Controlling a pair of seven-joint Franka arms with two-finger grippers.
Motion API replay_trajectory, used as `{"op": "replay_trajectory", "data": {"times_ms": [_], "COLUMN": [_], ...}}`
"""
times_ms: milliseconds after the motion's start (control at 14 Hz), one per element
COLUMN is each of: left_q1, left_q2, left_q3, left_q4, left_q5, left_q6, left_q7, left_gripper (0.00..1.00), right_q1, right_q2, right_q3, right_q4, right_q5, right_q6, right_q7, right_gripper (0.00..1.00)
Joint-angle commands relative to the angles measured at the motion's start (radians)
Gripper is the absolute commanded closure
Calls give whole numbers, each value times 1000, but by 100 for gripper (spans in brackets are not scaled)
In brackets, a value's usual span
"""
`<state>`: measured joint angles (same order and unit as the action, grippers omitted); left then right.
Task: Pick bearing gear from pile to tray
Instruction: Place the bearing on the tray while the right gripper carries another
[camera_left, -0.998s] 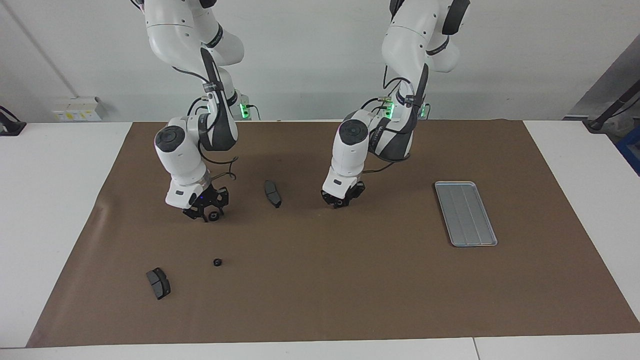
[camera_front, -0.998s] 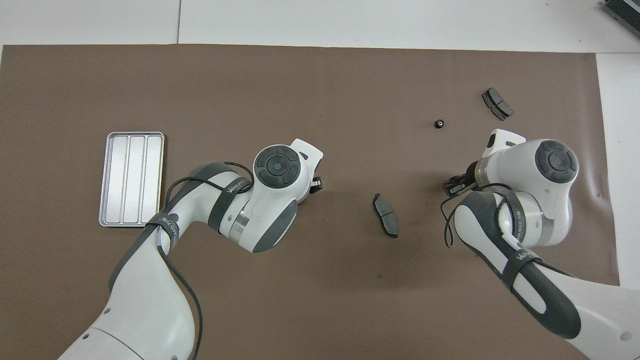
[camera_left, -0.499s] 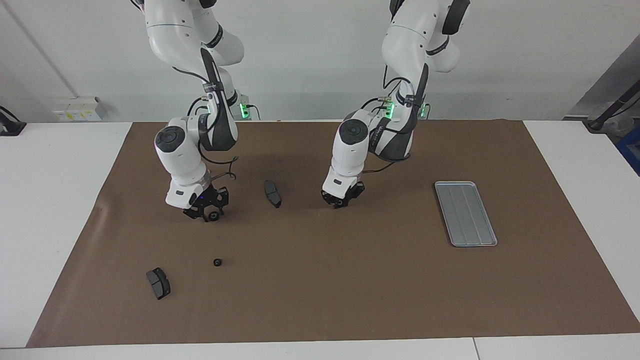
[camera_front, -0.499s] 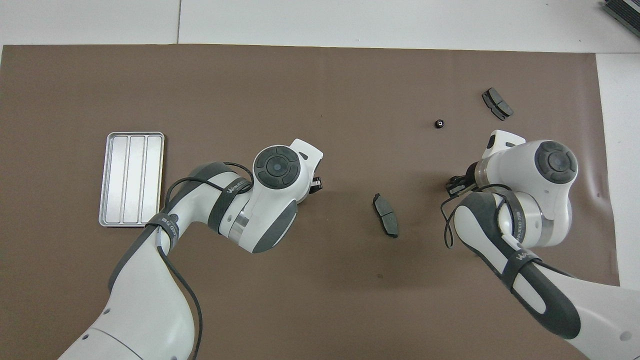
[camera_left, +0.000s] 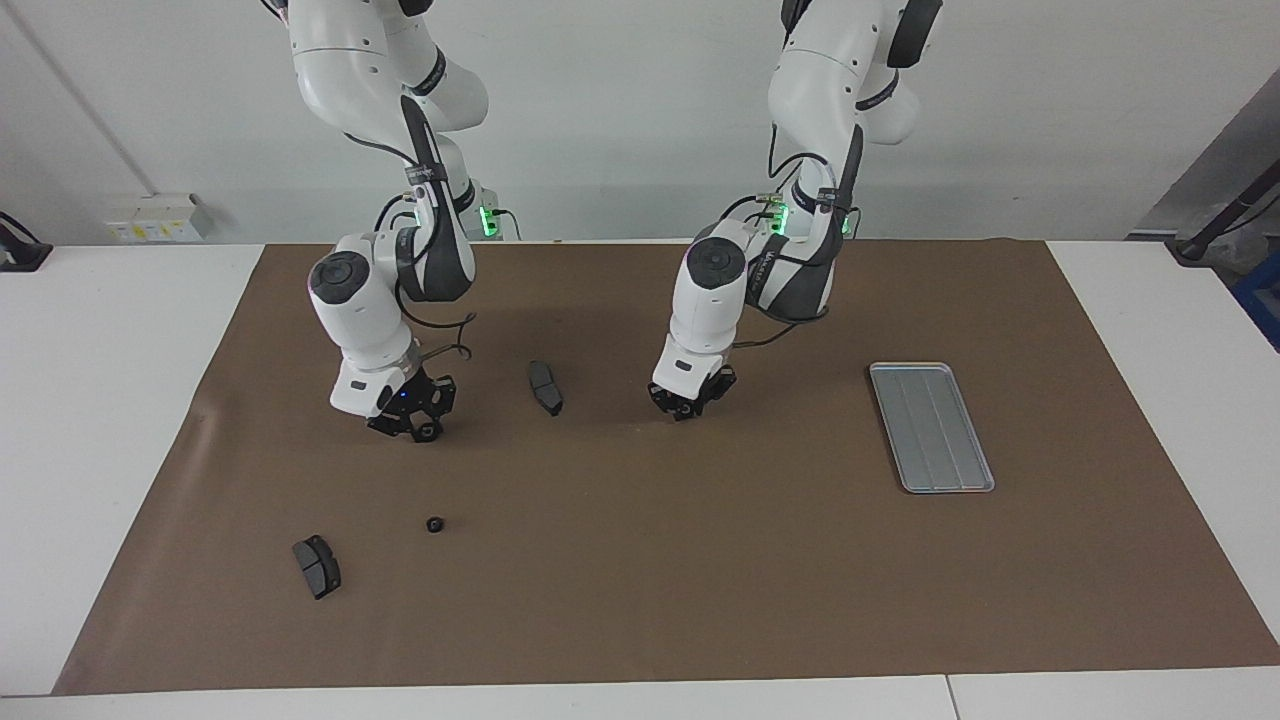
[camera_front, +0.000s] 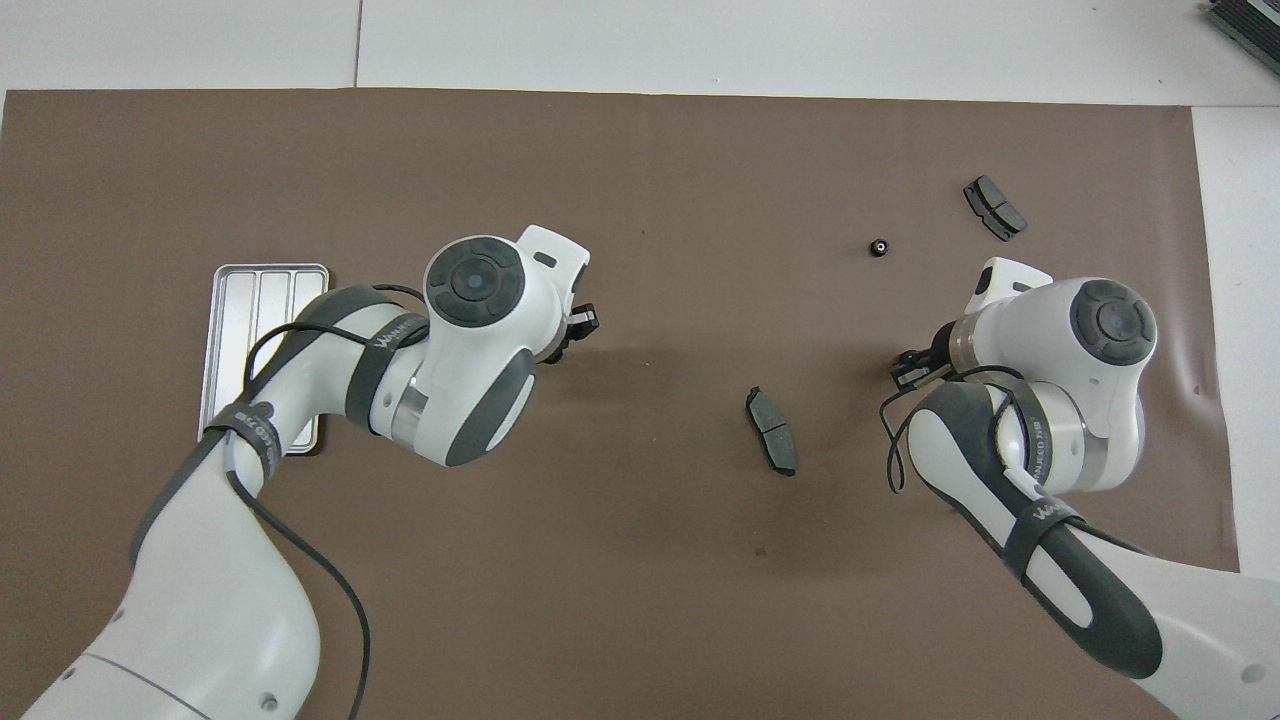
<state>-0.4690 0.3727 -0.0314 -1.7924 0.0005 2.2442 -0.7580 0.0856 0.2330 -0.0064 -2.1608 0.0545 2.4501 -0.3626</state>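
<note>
Brown matting (camera_left: 700, 600) covers the table, and the main change since half a second ago is in the left arm. In the overhead view it has swung toward the ribbed metal tray (camera_left: 931, 427) (camera_front: 240, 350), and its forearm now covers 1 corner of it. The left gripper (camera_left: 688, 408) (camera_front: 575, 330) hangs low over bare mat between the tray and the nearer brake pad (camera_left: 545, 387) (camera_front: 771, 431). It is closed, most likely on something, but I cannot tell what.

The right gripper (camera_left: 415, 425) has hardly moved. It sits low over the mat at the right arm's end, clamped on a small black bearing gear (camera_left: 428, 432).

The parts on the mat lie where they did. A 2nd, loose bearing gear (camera_left: 434, 524) (camera_front: 878, 247) rests farther from the robots than the right gripper. The other brake pad (camera_left: 316, 566) (camera_front: 994, 208) is near it, closer to the mat's edge. The tray lies at the left arm's end with nothing on its visible part.

White lettering runs along the dark bands on both forearms, but I cannot read it reliably.
</note>
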Motion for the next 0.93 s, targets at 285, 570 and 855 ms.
{"op": "replay_trajectory", "data": {"times_ms": [285,570,855], "left_q1": [309,469,530], "left_q2": [-107,-127,-169], "left_q3": [-7,-9,-7], "left_q4": [-27,-79,-218], "left_q5": [10,9,9], "left_q6": [-138,-124,1], "left_q7": [490,787,873], "left_gripper": [100,100,95], "right_q1": [101,233,354], "right_q2": [-8,23,100], "right_q3": [16,19,19], "right_q4": [244,324,368], "right_q5": [4,66,127], "right_q6": [-226,-204,-68], "right_q7": [448,758,965], "right_gripper": [100,100,100]}}
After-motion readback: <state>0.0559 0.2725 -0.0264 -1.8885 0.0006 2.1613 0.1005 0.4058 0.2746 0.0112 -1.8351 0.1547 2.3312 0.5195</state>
